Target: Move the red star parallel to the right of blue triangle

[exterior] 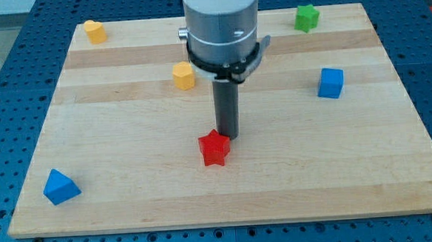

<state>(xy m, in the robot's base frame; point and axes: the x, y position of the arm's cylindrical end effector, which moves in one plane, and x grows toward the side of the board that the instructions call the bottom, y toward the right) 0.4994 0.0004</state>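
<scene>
1. Hand there is none on this arm: it ends in a straight dark rod that can neither clench nor release, and my tip (227,137) touches the far right edge of the small red star block (214,148).
2. That red star sits near the middle of the pale wooden worktop (130,185); the blue triangle block (60,187) lies well apart at the near left.
3. Risk: contact is off-centre, so I judge a push could spin the star or let it slip aside; pushing from this far side would also drive it nearer, past the triangle's line.
4. Elsewhere lie two yellow blocks (184,75) (94,31), a green star (307,18) and a blue cube (331,83).
5. Around the worktop shows a blue perforated base (7,87).
</scene>
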